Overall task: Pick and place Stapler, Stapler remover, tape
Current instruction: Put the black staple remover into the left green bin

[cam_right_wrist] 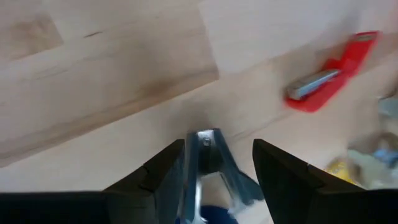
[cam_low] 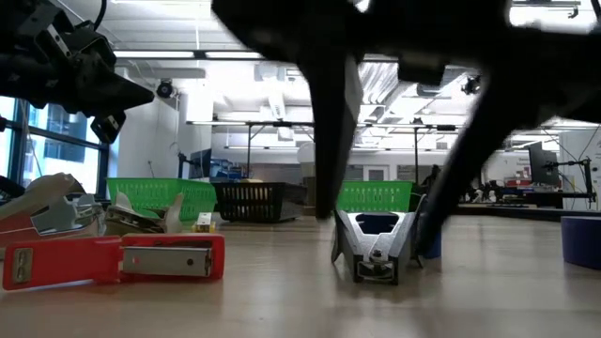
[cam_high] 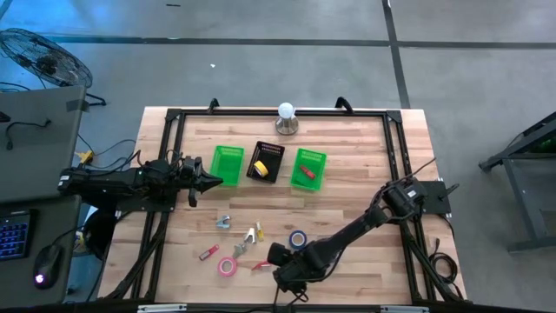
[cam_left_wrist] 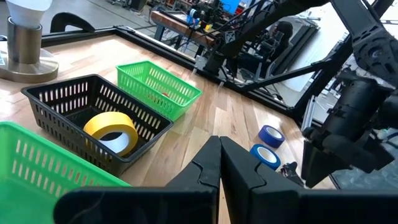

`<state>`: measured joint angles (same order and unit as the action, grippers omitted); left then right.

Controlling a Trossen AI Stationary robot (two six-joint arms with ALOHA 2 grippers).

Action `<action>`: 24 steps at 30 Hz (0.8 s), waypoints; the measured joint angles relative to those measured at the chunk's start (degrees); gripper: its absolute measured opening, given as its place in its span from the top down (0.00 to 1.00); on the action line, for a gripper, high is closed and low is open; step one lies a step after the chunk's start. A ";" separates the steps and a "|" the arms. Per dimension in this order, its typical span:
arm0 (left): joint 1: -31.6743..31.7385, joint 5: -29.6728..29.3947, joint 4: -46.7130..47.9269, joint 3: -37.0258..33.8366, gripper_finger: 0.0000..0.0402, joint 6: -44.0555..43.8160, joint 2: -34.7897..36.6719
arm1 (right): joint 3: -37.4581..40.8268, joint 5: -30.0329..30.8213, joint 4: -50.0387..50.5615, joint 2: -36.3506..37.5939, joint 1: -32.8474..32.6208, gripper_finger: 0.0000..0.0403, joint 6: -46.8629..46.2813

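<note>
A silver stapler remover with blue grips (cam_low: 376, 246) stands on the table near its near edge. My right gripper (cam_right_wrist: 217, 168) is open above it, one finger on each side; the arm hides the remover in the high view. A small red stapler (cam_right_wrist: 329, 74) lies just left of it, and another (cam_high: 208, 253) lies farther left. Pink tape (cam_high: 228, 266) and blue tape (cam_high: 298, 238) lie flat on the wood. Yellow tape (cam_left_wrist: 112, 130) sits in the black basket (cam_high: 265, 163). My left gripper (cam_high: 213, 180) is shut and hovers by the left green basket (cam_high: 228, 163). My right gripper comes at the stapler remover from above, pointing down, fingers astride its metal jaws (cam_right_wrist: 208, 152). One finger (cam_right_wrist: 171, 177) stands right beside the metal; whether it touches I cannot tell. The remover's lower end rests on the table.
Three more stapler removers (cam_high: 224, 222) (cam_high: 252, 235) lie mid-table. The right green basket (cam_high: 308, 169) holds a red item. A lamp with a white bulb (cam_high: 287, 117) stands at the far edge. A dark frame runs around the tabletop.
</note>
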<state>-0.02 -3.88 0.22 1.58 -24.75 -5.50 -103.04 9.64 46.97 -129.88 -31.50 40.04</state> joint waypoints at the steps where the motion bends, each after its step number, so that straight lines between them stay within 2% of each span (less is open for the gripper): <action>1: -0.01 0.00 0.01 0.00 1.00 0.00 0.00 | 0.01 -0.75 0.04 -0.64 0.03 0.55 -0.24; 8: -0.01 1.72 0.33 -0.11 1.00 -0.04 -0.04 | -0.15 -1.89 -0.63 -1.70 0.99 0.55 -1.09; 17: 0.00 1.96 0.34 -0.31 1.00 -0.02 -0.07 | -0.13 -1.61 1.77 -1.79 1.65 0.61 -5.54; 24: -0.01 1.95 0.34 -0.31 1.00 -0.02 -0.07 | -0.15 -1.50 3.16 -1.86 1.83 0.61 -8.63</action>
<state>-0.03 -1.93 0.56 1.28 -24.77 -5.56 -103.20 8.14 50.13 -131.74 -29.67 31.41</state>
